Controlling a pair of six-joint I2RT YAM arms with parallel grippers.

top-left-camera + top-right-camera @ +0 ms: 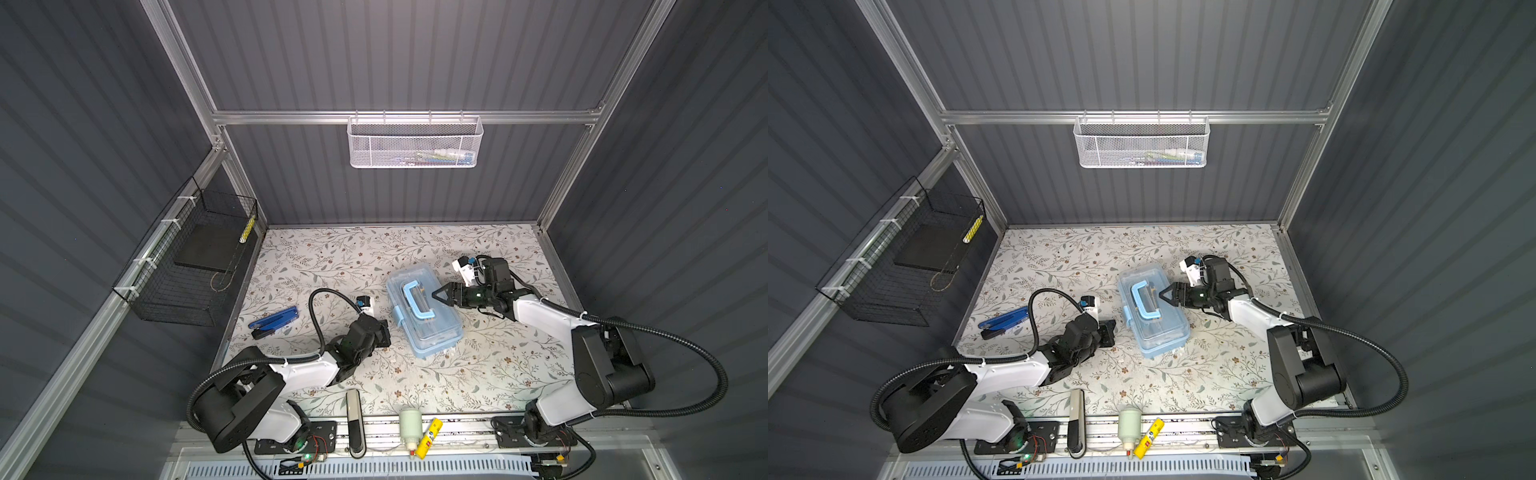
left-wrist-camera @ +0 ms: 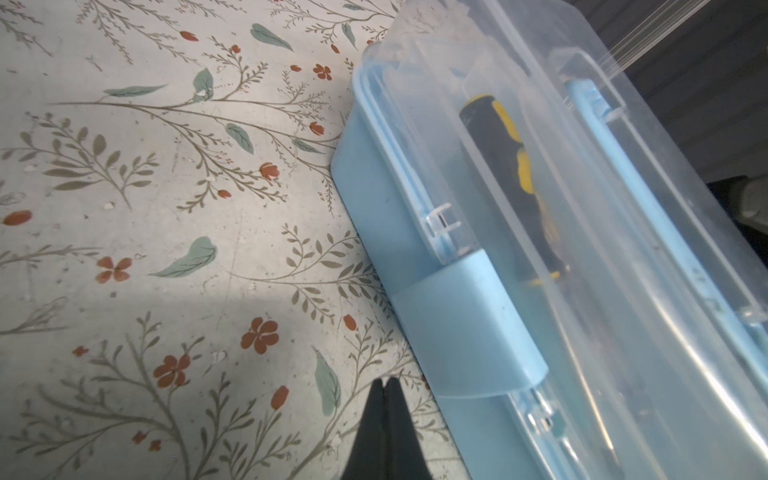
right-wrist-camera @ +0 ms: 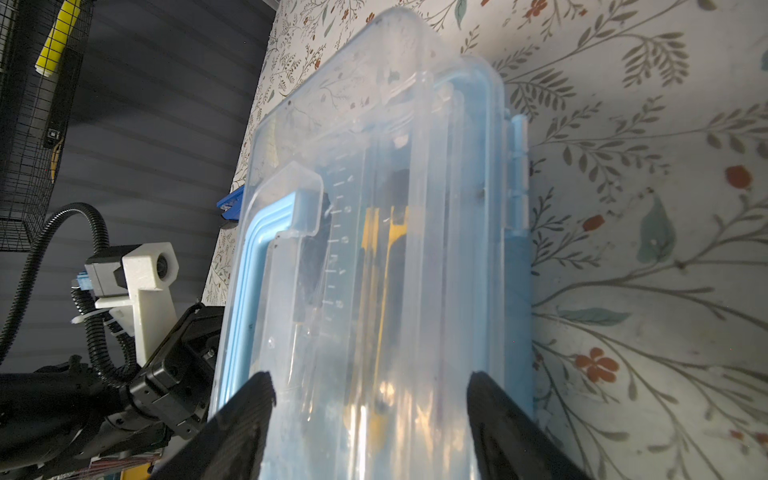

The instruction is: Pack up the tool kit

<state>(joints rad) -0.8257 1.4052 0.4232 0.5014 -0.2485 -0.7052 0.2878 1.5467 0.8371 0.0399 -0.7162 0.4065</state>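
Observation:
The tool kit [image 1: 432,332] [image 1: 1158,332], a light-blue box with its clear lid down, lies slantwise in mid-table in both top views. Its blue handle [image 1: 417,301] lies flat on the lid. Through the lid shows a black-and-yellow screwdriver [image 2: 498,145] [image 3: 382,249]. My right gripper [image 1: 436,294] [image 1: 1165,296] [image 3: 370,399] stands open over the lid's right side, and nothing is held between its fingers [image 3: 249,411]. My left gripper [image 1: 385,334] [image 1: 1109,332] [image 2: 386,384] is shut and empty, low over the mat just left of the blue latch [image 2: 469,328].
A blue stapler lies on the mat at the left. A black wire basket [image 1: 191,266] hangs on the left wall and a white mesh basket [image 1: 415,141] on the back rail. A dark remote-like bar [image 1: 354,422], a white bottle [image 1: 409,426] and a yellow tube [image 1: 428,438] line the front edge.

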